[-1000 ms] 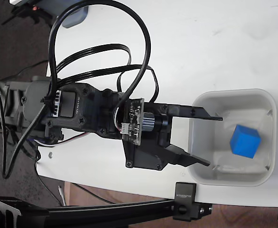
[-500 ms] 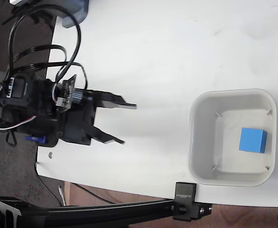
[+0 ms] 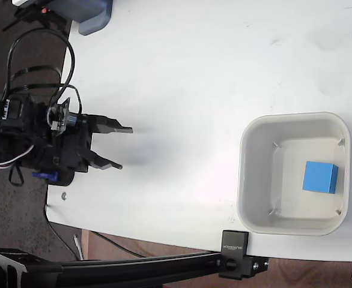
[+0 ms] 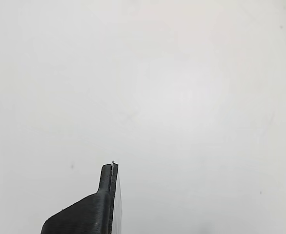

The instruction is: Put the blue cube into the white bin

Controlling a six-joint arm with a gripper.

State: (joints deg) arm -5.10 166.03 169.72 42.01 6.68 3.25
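Note:
The blue cube (image 3: 319,177) lies flat on the floor of the white bin (image 3: 248,180), toward the bin's right side in the fixed view. My gripper (image 3: 124,147) is far to the left, near the table's left edge, open with nothing between its two black fingers. In the wrist view only one dark finger (image 4: 91,209) shows at the bottom, over bare white table; cube and bin are out of that view.
A grey-blue device (image 3: 92,15) sits at the table's top left corner. A black clamp (image 3: 236,261) and bar run along the table's lower edge below the bin. Black cables (image 3: 38,72) loop above the arm at the left.
The arm has drawn back to the left, away from the bin, with the gripper open and empty. The cube, seen tilted a second ago, now rests flat in the bin.

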